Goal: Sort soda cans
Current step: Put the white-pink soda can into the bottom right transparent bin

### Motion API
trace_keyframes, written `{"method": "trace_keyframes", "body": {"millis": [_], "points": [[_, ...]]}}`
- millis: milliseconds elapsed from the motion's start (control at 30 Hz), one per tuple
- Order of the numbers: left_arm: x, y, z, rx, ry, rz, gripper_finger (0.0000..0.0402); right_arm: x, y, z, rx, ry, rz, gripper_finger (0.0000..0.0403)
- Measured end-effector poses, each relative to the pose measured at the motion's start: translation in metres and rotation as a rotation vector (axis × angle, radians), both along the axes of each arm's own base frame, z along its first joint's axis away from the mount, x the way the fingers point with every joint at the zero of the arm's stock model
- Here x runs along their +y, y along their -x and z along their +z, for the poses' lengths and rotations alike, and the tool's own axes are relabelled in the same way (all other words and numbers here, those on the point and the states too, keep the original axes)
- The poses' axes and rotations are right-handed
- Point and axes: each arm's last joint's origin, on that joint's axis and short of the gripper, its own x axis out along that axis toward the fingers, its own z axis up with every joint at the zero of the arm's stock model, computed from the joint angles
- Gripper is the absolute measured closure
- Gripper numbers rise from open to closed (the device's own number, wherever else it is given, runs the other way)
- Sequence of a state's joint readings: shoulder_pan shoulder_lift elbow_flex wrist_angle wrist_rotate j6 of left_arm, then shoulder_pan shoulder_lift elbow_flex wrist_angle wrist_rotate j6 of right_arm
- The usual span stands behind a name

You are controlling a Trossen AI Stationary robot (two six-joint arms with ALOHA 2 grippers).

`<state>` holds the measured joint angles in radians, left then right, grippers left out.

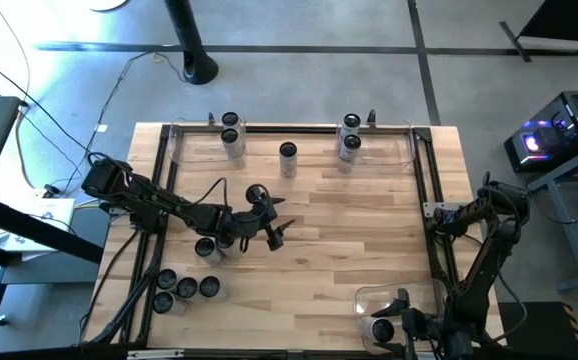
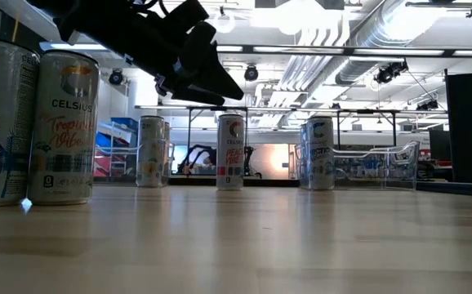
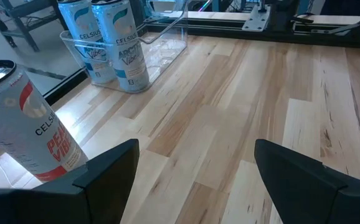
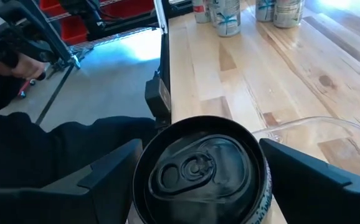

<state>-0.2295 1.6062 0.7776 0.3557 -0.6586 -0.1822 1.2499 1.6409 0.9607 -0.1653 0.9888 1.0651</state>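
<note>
My left gripper point(image 1: 277, 222) point(image 3: 197, 146) hovers open over the bare middle of the table, nothing between its fingers. A red-lettered soda can point(image 3: 24, 124) point(image 1: 287, 155) stands alone beside it. At the table's near right corner my right gripper point(image 1: 397, 318) point(image 4: 200, 146) is open. Its fingers stand on either side of a soda can point(image 4: 198, 168) point(image 1: 382, 328) that stands upright in a clear bin point(image 4: 329, 127). Two cans point(image 1: 231, 132) stand in the far left bin, and two blue-lettered cans point(image 3: 114, 40) point(image 1: 349, 135) in the far right bin point(image 3: 167, 37). Several cans point(image 1: 184, 285) stand near left.
Dark rails point(image 1: 431, 170) run along the table's left, right and far sides. The low view shows two near cans point(image 2: 36, 122) large at its left and my left arm point(image 2: 179, 57) overhead. The middle and near middle of the wooden table point(image 1: 349, 240) are bare.
</note>
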Motion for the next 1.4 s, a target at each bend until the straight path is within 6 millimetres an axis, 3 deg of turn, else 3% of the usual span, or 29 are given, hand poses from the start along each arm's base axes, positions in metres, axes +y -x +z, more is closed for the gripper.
{"method": "trace_keyframes", "body": {"millis": [200,433,700,967,1167,1400], "points": [[0.000,0.000,0.000,0.000,0.001,-0.001,0.0087,-0.003,-0.005,-0.001,0.008,0.007,-0.022,0.0101],[0.000,0.000,0.000,0.000,0.001,-0.002,0.0087,-0.005,-0.009,0.000,0.025,0.000,-0.018,0.0156],[0.000,0.000,0.000,0.000,0.001,-0.001,0.0087,-0.005,-0.006,0.019,-0.012,-0.042,0.038,0.0156],[0.000,0.000,0.000,0.001,0.001,-0.002,0.0087,-0.005,-0.006,0.018,0.002,-0.041,0.052,0.0156],[0.000,0.000,0.000,0.004,-0.001,-0.002,0.0087,-0.004,-0.006,0.017,0.003,-0.038,0.053,0.0124],[0.000,0.001,-0.001,0.015,-0.003,-0.002,0.0087,-0.004,-0.006,0.017,0.011,-0.037,0.063,0.0118]]}}
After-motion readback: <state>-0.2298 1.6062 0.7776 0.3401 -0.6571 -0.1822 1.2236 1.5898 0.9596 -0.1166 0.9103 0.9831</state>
